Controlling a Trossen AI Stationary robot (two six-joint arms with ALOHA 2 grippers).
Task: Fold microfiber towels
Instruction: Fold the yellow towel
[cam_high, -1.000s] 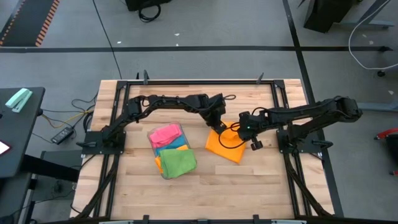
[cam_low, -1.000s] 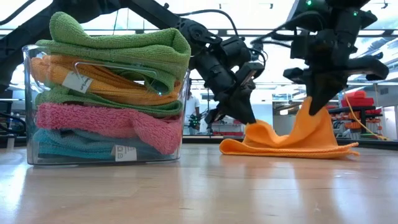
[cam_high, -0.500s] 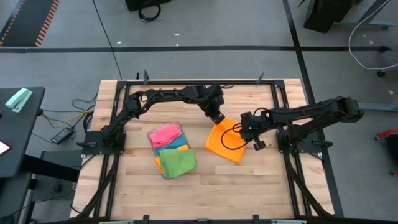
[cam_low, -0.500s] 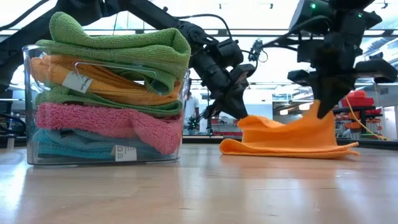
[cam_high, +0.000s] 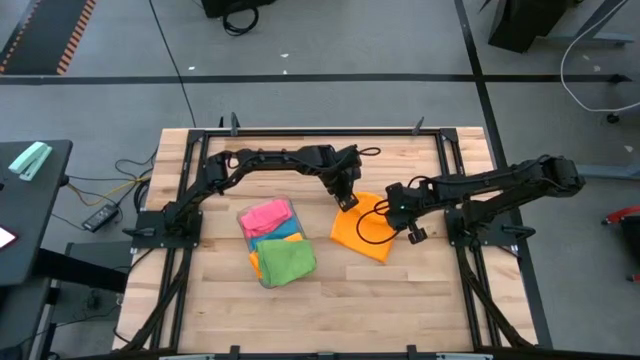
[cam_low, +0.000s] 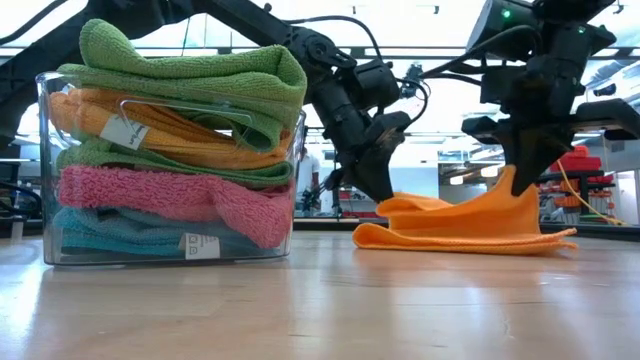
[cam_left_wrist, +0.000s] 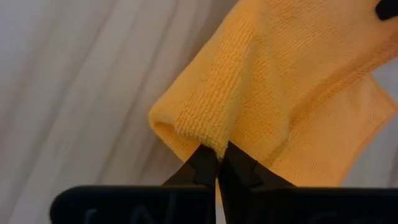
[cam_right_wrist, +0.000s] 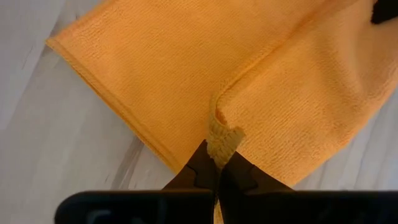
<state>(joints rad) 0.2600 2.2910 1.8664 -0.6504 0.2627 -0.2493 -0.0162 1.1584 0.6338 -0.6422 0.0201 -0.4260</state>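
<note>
- My left gripper (cam_high: 347, 200) was clenched on a far corner of the orange towel (cam_high: 362, 233) — in the left wrist view the fabric (cam_left_wrist: 261, 93) bunched right at the closed tips.
- My right gripper (cam_high: 392, 208) was clenched on the towel's other raised corner; the right wrist view showed a small tuft pinched between its tips, with the rest of the cloth (cam_right_wrist: 186, 81) spread flat below.
- The towel lay on the tabletop (cam_high: 400, 300), right of the clear tray (cam_low: 170, 255) that held folded green, orange, pink and blue towels.
- What changed over the last second: my left gripper had swung its corner away from the tray side and back, and my right gripper's corner had sunk lower. In the low view the orange peak (cam_low: 505, 205) under my right gripper stood shorter than a second earlier, and the fold under my left gripper (cam_low: 385, 190) stayed at about the same height.
- My reading — the far edge was being carried over the near half, so the first fold was well under way but not laid flat.
- Next I judged I should lower both corners onto the near edge together, keeping them level, or the fold would land skewed.
</note>
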